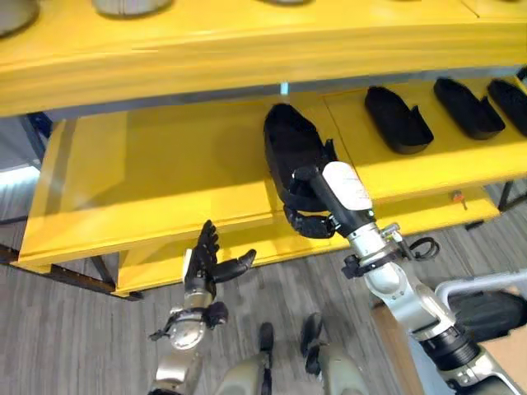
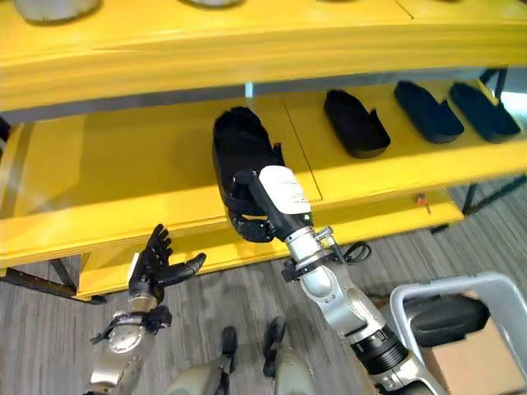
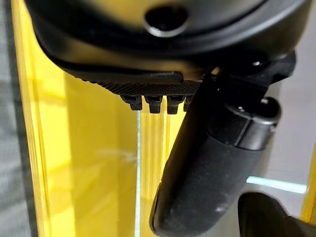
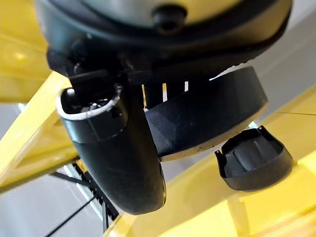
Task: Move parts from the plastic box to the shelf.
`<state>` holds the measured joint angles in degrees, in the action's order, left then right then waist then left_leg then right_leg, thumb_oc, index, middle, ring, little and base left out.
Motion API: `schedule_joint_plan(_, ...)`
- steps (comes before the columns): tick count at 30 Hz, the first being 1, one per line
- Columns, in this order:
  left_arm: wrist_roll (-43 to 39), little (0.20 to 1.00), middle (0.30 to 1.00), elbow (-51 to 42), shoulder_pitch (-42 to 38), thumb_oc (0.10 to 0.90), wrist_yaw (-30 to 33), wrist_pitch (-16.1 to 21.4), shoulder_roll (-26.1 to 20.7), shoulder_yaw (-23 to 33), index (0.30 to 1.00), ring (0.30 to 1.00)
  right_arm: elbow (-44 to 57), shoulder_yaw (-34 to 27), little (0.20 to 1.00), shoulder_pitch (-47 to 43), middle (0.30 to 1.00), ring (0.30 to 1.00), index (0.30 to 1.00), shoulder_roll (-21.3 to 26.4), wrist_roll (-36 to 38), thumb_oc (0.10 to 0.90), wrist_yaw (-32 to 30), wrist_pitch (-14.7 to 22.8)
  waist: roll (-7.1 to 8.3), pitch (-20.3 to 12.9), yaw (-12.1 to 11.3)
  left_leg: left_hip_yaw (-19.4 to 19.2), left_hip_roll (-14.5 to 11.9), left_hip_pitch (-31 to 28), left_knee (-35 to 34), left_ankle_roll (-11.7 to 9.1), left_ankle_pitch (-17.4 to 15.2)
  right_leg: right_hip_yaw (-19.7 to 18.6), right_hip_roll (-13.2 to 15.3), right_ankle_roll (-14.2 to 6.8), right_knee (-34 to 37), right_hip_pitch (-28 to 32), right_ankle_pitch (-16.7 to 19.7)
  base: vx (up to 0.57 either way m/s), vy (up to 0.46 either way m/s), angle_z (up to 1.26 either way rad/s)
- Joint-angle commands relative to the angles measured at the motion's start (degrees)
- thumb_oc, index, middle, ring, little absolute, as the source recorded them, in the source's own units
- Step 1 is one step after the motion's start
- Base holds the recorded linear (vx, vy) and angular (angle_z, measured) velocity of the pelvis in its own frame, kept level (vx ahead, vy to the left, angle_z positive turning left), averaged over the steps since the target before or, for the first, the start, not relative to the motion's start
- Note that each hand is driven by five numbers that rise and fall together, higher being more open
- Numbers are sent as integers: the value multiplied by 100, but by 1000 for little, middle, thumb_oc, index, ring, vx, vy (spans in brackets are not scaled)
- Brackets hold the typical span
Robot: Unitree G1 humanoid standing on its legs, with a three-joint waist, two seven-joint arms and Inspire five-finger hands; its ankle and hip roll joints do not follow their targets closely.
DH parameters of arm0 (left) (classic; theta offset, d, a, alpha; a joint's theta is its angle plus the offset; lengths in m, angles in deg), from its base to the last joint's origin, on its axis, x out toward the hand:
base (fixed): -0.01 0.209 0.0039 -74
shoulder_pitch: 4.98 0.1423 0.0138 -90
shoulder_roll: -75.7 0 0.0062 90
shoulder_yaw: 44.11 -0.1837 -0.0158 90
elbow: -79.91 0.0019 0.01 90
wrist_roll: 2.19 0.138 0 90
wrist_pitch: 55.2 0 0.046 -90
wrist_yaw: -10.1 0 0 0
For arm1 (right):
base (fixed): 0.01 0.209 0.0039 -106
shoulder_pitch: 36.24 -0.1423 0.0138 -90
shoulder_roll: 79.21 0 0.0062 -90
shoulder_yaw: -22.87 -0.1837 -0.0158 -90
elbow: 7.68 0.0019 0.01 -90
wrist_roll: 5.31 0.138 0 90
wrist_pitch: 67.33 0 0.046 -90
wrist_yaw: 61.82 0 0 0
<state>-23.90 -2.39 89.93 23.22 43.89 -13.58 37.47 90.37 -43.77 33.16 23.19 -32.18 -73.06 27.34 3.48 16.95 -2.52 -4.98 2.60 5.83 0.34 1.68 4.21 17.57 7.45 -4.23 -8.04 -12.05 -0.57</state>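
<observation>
- The part point(image 1: 290, 152) is a black, elongated tray-like moulding, rounded at its far end, with raised walls around a hollow middle; its finish is matte, like moulded plastic.
- It is held in the air above the lower board of the yellow shelf point(image 1: 165, 173), near the middle, with its near end over the front edge, where the right robot hand point(image 1: 309, 216) meets it.
- The right robot hand has its dark fingers curled over the wall into the part's near end and its thumb outside, beneath, so the part is clamped between them; in the right wrist view the part's curved black wall point(image 4: 207, 116) shows just past the thumb.
- Three more black parts point(image 1: 398, 119) of the same shape lie in a row further to the right on the lower board, well apart from the held one; each lies at a slant, hollow side up.
- The shelf is made of smooth, glossy yellow boards with a seam between panels; an upper board runs above, carrying pale grey rounded things point(image 1: 132, 6) at the top edge.
- The left robot hand point(image 1: 204, 262) hangs below the shelf's front edge, fingers straight and spread, thumb out to the side, holding nothing.
- The floor point(image 1: 66, 329) is grey with a wood-grain plank pattern.
</observation>
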Motion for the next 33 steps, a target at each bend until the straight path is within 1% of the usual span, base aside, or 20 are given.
schedule_joint_plan(1, 150, 1000, 1000, -633, 180, 900, -53, 528, -322, 233, 1000, 1000, 367, -368, 300, -973, 300, 300, 300, -320, 122, 400, -472, 617, 200, -834, -185, 63, -594, -641, -99, -343, -604, -41, 170, -344, 952, 1019, 534, 164, -228, 2)
schedule_joint_plan(2, 95, 1000, 1000, -652, 246, 900, -60, 495, -305, 250, 1000, 1000, 371, -294, 300, -1008, 300, 300, 300, -331, 207, 400, -407, 649, 204, -881, -203, 73, -695, -690, -41, -409, -619, 23, 104, -289, 952, 1145, 429, 141, -218, -22)
schedule_joint_plan(5, 67, 1000, 1000, -655, 291, 900, -65, 484, -279, 240, 1000, 1000, 400, -270, 300, -1010, 300, 300, 300, -320, 246, 400, -377, 670, 195, -872, -201, 132, -756, -678, 0, -476, -609, 69, 62, -242, 1009, 1247, 368, 24, -116, 15)
schedule_joint_plan(6, 52, 1000, 1000, -667, 311, 900, -82, 495, -250, 205, 1000, 1000, 420, -245, 300, -1072, 300, 300, 300, -256, 287, 400, -383, 690, 186, -800, -244, 209, -763, -528, 241, -527, -623, 133, 49, -213, 1047, 1271, 344, -114, -163, 8)
schedule_joint_plan(7, 34, 1000, 1000, -626, 235, 900, -119, 500, -269, 97, 1000, 1000, 425, -246, 300, -1129, 300, 300, 300, -162, 295, 400, -428, 697, 181, -648, -234, 178, -730, -234, 709, -595, -676, 243, 123, -155, 973, 1240, 327, -181, -137, -1)
schedule_joint_plan(8, 22, 1000, 1000, -606, 175, 900, -143, 494, -285, 40, 1000, 1000, 437, -261, 300, -1154, 300, 300, 300, -108, 290, 400, -448, 693, 187, -576, -191, 3, -799, -125, 911, -607, -702, 338, 183, -126, 905, 1210, 313, -152, -58, 46)
schedule_joint_plan(9, 21, 1000, 1000, -599, 158, 900, -143, 496, -284, 37, 1000, 1000, 433, -266, 300, -1164, 300, 300, 300, -102, 291, 400, -451, 694, 178, -572, -179, 24, -805, -74, 984, -608, -732, 355, 182, -123, 885, 1195, 301, -107, -16, 75)
schedule_joint_plan(10, 0, 1000, 1000, -571, 112, 900, -178, 483, -306, 7, 1000, 1000, 454, -277, 300, -1189, 300, 300, 300, -54, 278, 400, -476, 688, 182, -539, -106, -188, -964, -11, 1157, -622, -776, 458, 232, -94, 805, 1141, 294, -77, 31, 99)
schedule_joint_plan(11, -45, 1000, 1000, -604, 106, 900, -232, 468, -351, -11, 1000, 1000, 514, -292, 300, -1195, 300, 300, 300, -21, 247, 400, -512, 655, 203, -526, -19, -514, -1394, -124, 1249, -686, -789, 608, 322, -91, 707, 1085, 296, -61, 69, 61)
schedule_joint_plan(13, -55, 1000, 1000, -666, 125, 900, -223, 483, -364, 10, 1000, 1000, 565, -335, 300, -1160, 300, 300, 300, -23, 237, 400, -558, 628, 183, -566, 34, -555, -1908, -300, 1155, -815, -553, 694, 426, -153, 626, 1092, 267, 6, 107, 49)
schedule_joint_plan(14, -56, 1000, 1000, -671, 131, 900, -223, 481, -364, 11, 1000, 1000, 570, -333, 300, -1154, 300, 300, 300, -23, 235, 400, -559, 627, 167, -564, 39, -546, -1935, -321, 1124, -841, -533, 704, 401, -144, 611, 1099, 249, 24, 107, 49)
schedule_joint_plan(15, -72, 1000, 1000, -679, 135, 900, -225, 477, -357, 5, 1000, 1000, 576, -346, 300, -1128, 300, 300, 300, -17, 237, 400, -573, 608, 112, -590, 62, -513, -2150, -422, 1009, -911, -322, 742, 427, -177, 534, 1094, 208, 58, 231, 36)
schedule_joint_plan(16, -101, 1000, 1000, -694, 120, 900, -219, 477, -356, -7, 1000, 1000, 582, -361, 300, -1105, 300, 300, 300, 19, 255, 400, -601, 588, -44, -657, 110, -309, -2505, -566, 669, -1083, 176, 776, 543, -279, 360, 1042, 165, 78, 405, 25)
schedule_joint_plan(17, -75, 1000, 1000, -686, 98, 900, -166, 461, -362, -25, 1000, 1000, 592, -332, 300, -1131, 300, 300, 300, 25, 231, 400, -623, 595, -106, -657, 71, -51, -2664, -595, 580, -1155, 461, 711, 672, -345, 270, 981, 184, 96, 456, 45)
schedule_joint_plan(18, -102, 1000, 1000, -670, 134, 900, -209, 448, -318, 1, 1000, 1000, 552, -348, 300, -1145, 300, 300, 300, 35, 259, 400, -587, 591, -191, -696, 91, 189, -2462, -641, 274, -1158, 182, 681, 761, -422, 153, 938, 209, 78, 357, 33)
schedule_joint_plan(19, -146, 1000, 1000, -678, 126, 900, -255, 456, -306, 11, 1000, 1000, 594, -411, 300, -1114, 300, 300, 300, 73, 233, 400, -562, 588, -197, -735, 145, -72, -2404, -711, 125, -1143, -64, 715, 924, -476, 61, 959, 234, 78, 270, 30)
schedule_joint_plan(22, -88, 1000, 1000, -690, 124, 900, -303, 454, -389, 3, 1000, 1000, 603, -511, 300, -1000, 300, 300, 300, 14, 191, 400, -549, 548, -175, -762, 133, -147, -2156, -769, 77, -1091, -327, 672, 1108, -544, 3, 962, 369, 65, 226, 21)
schedule_joint_plan(25, -17, 1000, 1000, -724, 99, 900, -300, 456, -488, 43, 1000, 1000, 632, -623, 300, -854, 300, 300, 300, -41, 167, 400, -540, 504, -61, -718, 68, -231, -1910, -779, 195, -988, -559, 650, 1321, -687, 48, 1038, 491, 56, 193, 29)
schedule_joint_plan(29, 11, 1000, 1000, -718, 121, 900, -294, 443, -522, 29, 1000, 1000, 671, -697, 300, -742, 300, 300, 300, -146, 106, 400, -530, 456, 61, -649, -23, -265, -1655, -727, 266, -894, -720, 650, 1490, -806, 190, 1101, 640, 19, 130, 15)
schedule_joint_plan(33, 71, 1000, 1000, -754, 157, 900, -294, 402, -568, 18, 1000, 1000, 678, -713, 300, -696, 300, 300, 300, -245, 58, 400, -522, 419, 171, -612, -93, -256, -1517, -677, 244, -840, -766, 691, 1568, -880, 331, 1136, 764, 12, 95, 7)
